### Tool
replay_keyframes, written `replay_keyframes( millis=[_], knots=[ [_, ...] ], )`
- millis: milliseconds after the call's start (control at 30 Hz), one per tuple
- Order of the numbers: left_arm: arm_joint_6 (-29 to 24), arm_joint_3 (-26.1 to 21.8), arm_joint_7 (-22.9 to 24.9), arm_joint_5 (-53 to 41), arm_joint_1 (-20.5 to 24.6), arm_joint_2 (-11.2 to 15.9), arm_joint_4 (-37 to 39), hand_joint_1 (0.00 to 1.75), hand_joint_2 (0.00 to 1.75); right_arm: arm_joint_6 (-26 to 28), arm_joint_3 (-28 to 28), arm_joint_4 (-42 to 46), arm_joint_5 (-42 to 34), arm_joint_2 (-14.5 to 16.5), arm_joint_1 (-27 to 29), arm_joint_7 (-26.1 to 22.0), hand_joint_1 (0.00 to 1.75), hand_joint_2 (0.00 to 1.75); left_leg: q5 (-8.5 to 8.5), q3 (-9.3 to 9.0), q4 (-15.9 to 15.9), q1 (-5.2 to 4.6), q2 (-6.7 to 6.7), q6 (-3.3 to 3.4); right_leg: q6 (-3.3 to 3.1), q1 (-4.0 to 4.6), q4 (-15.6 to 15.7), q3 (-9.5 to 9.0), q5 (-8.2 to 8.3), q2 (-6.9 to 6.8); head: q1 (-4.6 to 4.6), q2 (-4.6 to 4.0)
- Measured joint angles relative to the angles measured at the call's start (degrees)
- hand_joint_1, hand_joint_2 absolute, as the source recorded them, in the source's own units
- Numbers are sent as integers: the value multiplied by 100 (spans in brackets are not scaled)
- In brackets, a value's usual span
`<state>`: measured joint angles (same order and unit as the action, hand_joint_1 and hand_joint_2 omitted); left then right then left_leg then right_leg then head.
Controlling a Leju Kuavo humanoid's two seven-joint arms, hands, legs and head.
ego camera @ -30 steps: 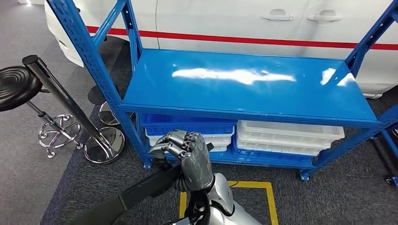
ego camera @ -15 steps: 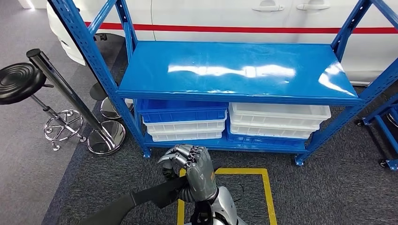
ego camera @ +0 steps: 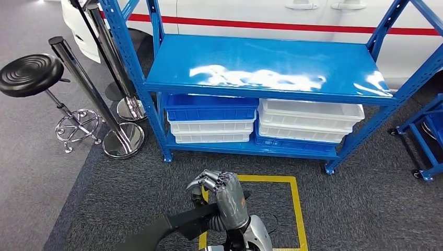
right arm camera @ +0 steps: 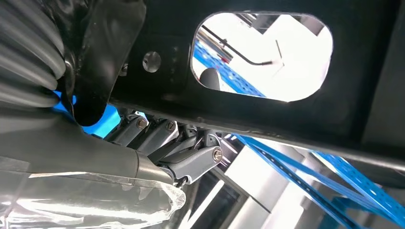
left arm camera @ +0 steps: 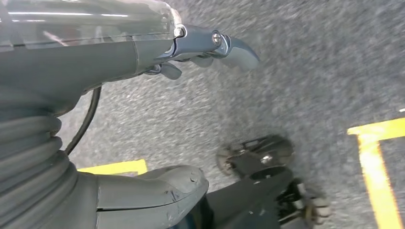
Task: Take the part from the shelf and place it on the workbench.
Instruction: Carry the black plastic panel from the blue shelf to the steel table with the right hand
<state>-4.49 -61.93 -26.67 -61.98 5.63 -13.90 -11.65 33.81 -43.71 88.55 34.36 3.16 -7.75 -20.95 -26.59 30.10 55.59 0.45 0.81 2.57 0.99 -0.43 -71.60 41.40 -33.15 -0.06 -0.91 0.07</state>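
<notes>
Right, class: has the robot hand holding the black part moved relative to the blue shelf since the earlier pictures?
Yes. The right robot hand, with the black part, has drawn back from the blue shelf: it now sits over the yellow floor marking.

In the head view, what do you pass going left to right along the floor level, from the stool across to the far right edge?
Stool → chrome posts → blue shelf with stacked trays → second blue frame on wheels.
</notes>
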Motion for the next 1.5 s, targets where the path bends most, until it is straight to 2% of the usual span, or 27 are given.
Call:
replay_keyframes(
  millis=[33,100,133,167,233,267,367,433,500,533,600,667,733,767,833,900,967,1033,1067,1100,1167,1200,1267,1367,1400,1433,1500],
  knots=[
    [-1,-1,26,14,-4,-4,0,0,175,4,14,4,10,-20,31,-21,175,175,64,106,22,-1,4,-6,13,-5,-244,7,-35,0,0,1],
    [-5,-2,70,34,-13,-11,0,0,175,19,46,34,53,-51,86,-64,175,175,178,336,94,-1,11,-34,24,-25,-218,-243,235,-1,0,1],
    [-13,-2,84,38,-16,-15,0,0,175,28,62,62,77,-60,101,-86,175,175,226,444,140,1,11,-54,23,-37,67,-506,387,-1,0,2],
    [-24,-2,95,44,-17,-17,0,0,175,40,78,98,97,-64,110,-111,175,175,271,543,187,-1,9,-81,17,-44,461,-805,418,0,0,2],
    [-46,-2,95,66,-18,-19,0,0,175,74,108,191,123,-65,127,-174,175,175,355,655,252,-9,2,-147,-26,-23,1144,-1246,285,14,2,1],
    [-52,-3,82,76,-19,-18,0,0,175,96,119,238,126,-66,138,-206,175,175,404,678,257,-15,-2,-183,-60,-6,1304,-1319,209,22,3,0],
    [-55,-8,19,95,-24,-15,0,0,175,138,131,350,132,-70,155,-268,175,175,447,722,258,1,-18,-289,-210,-4,1366,-1248,325,9,4,1],
    [-56,-15,-27,110,-24,-10,0,0,175,162,131,410,136,-71,157,-303,175,175,36,841,592,20,-30,-352,-309,-15,1386,-1132,456,-12,5,1],
    [-58,-20,-65,127,-4,3,0,0,175,213,131,463,140,-71,159,-359,175,175,-547,1025,1324,24,-33,-397,-353,5,1378,-959,593,-20,5,1],
    [-62,-20,-76,131,10,12,0,0,175,246,131,488,142,-71,160,-393,175,175,-701,1075,1678,24,-33,-405,-361,20,1371,-855,666,-22,5,0],
    [-75,-21,-74,126,35,35,0,0,175,316,131,543,146,-71,165,-451,175,175,-598,909,1861,13,-37,-371,-369,59,1355,-663,799,-25,5,1],
    [-85,-20,-62,117,55,67,-1,0,175,375,131,611,149,-70,171,-483,175,175,-311,341,1227,-32,-46,-239,-374,97,1346,-533,908,-18,5,1],
    [-87,-20,-58,110,81,114,-5,0,175,412,132,679,155,-69,174,-493,175,175,-314,-270,330,-98,-45,-96,-355,115,1348,-473,1005,-20,4,1],
    [-88,-21,-58,108,89,134,-7,0,175,426,133,702,158,-68,175,-497,175,175,-357,-436,51,-128,-46,-58,-333,102,1360,-461,1055,-27,4,1],
    [-98,-23,-53,106,91,152,-9,0,175,445,136,733,159,-67,180,-511,175,175,-312,-496,-166,-151,-43,-40,-273,79,1427,-454,1178,-37,4,0],
    [-119,-27,-38,102,85,165,-9,0,175,464,145,758,148,-73,192,-533,175,175,-111,-449,-297,-118,-13,11,-219,86,1395,-386,1077,-6,1,0],
    [-135,-30,-23,97,84,181,-9,0,175,479,155,772,132,-84,208,-548,175,175,75,-331,-367,-72,15,35,-163,72,943,-213,581,22,-1,1],
    [-139,-32,-20,101,80,193,-9,0,175,485,160,775,118,-97,225,-554,175,175,182,-121,-293,-54,22,17,-94,12,180,-26,117,21,1,2],
    [-139,-33,-25,111,76,197,-9,0,175,486,162,775,109,-103,234,-557,175,175,219,-4,-228,-40,28,-2,-56,-20,-91,-2,51,18,0,2],
    [-139,-36,-34,123,74,200,-9,0,175,486,163,776,103,-107,238,-560,175,175,246,114,-151,-19,34,-28,-15,-50,-171,-71,103,15,1,2],
    [-140,-40,-58,144,76,203,-9,0,175,484,164,778,96,-108,241,-563,175,175,282,350,37,41,40,-88,72,-123,304,-525,352,7,0,1],
    [-141,-43,-74,150,82,210,-10,0,175,476,164,780,92,-108,239,-562,175,175,297,463,132,58,37,-129,113,-139,672,-793,368,9,-1,1],
    [-146,-53,-115,170,89,225,-14,0,175,443,166,787,74,-107,243,-559,175,175,332,605,275,64,20,-220,75,-132,1106,-1062,312,28,2,1],
    [-154,-89,-144,186,84,246,-15,0,175,385,166,782,55,-96,238,-554,175,175,420,681,326,69,-8,-346,-118,-105,1115,-966,365,31,4,1],
    [-159,-102,-132,181,79,257,-15,0,175,374,166,773,50,-85,234,-554,175,175,343,729,374,81,-14,-377,-179,-101,1108,-901,428,22,7,2],
    [-162,-113,-120,175,70,268,-15,0,175,370,166,762,44,-75,228,-554,175,175,156,796,509,91,-18,-403,-235,-102,1114,-822,501,13,6,1],
    [-164,-125,-99,164,58,282,-15,0,175,367,166,746,38,-56,215,-554,175,175,-442,961,1072,96,-24,-432,-302,-85,1118,-650,652,3,8,1]
  ],
)
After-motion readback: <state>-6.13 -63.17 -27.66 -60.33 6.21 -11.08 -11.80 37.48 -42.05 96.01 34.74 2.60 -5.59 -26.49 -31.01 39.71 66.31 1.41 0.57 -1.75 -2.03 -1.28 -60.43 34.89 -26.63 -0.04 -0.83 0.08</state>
